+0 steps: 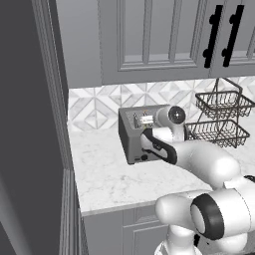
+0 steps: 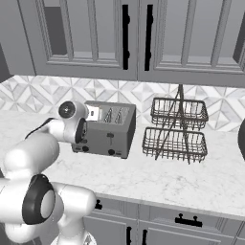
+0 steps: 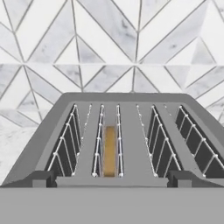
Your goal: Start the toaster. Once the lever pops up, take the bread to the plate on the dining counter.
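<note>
Inside second slot of toaster [image 3: 127,131], bread [image 3: 109,151], gripper [image 3: 111,178] spread above

Base views flank toaster [image 1: 133,137]; hand view close above.

The arm's hand hid part of the toaster's [image 1: 130,134] front face. Most of the bread [image 3: 109,151] sat sunk inside its slot.
</note>
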Robot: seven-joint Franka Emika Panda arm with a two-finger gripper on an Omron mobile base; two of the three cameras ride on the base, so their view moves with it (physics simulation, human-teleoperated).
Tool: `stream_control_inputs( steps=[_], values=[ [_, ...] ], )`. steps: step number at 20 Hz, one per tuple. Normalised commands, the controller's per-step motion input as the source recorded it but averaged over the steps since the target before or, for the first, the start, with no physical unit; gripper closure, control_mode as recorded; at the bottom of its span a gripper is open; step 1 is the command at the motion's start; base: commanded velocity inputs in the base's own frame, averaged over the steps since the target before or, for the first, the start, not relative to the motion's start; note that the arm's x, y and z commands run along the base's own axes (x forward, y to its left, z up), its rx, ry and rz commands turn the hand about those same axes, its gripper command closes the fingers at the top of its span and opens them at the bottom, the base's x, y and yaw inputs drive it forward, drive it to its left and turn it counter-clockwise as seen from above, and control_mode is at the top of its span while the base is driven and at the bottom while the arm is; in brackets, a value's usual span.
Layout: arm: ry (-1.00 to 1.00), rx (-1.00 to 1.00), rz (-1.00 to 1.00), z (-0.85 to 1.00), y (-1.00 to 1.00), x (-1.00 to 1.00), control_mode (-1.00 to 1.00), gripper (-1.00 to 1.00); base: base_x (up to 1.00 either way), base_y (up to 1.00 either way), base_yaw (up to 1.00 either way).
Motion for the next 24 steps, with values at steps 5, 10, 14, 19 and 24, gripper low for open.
stream_control_inputs(
  steps=[5, 10, 14, 19, 24],
  values=[
    [0.00, -0.03, 0.00, -0.24, 0.24, 0.13, -1.00, -1.00, 0.00, 0.00, 0.00],
    [0.00, 0.00, 0.00, 0.00, -0.09, 0.11, -1.00, -1.00, 0.00, 0.00, 0.00],
    [0.00, 0.00, 0.00, 0.00, -0.19, 0.14, -1.00, -1.00, 0.00, 0.00, 0.00],
    [0.00, 0.00, 0.00, -0.01, -0.03, 0.08, -1.00, -1.00, 0.00, 0.00, 0.00],
    [0.00, -0.01, 0.00, -0.09, 0.00, 0.03, -1.00, -1.00, 0.00, 0.00, 0.00]
  ],
)
